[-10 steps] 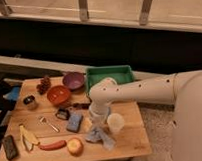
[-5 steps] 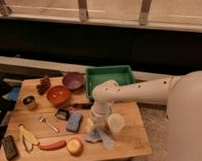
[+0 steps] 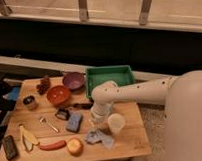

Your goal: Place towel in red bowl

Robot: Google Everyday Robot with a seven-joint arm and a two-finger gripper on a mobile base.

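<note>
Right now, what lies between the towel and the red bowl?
Camera view: the blue sponge lies between; the end effector hangs over the towel.

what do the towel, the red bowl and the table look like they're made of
Towel: soft cloth, matte grey-blue, going by its crumpled, irregular folds.
Red bowl: probably plastic or glazed ceramic; it has a smooth orange-red surface and a plain rim.
Table: looks like light wood, with a flat, matte tan top.
The hand hangs low over the towel near the table's front edge.
</note>
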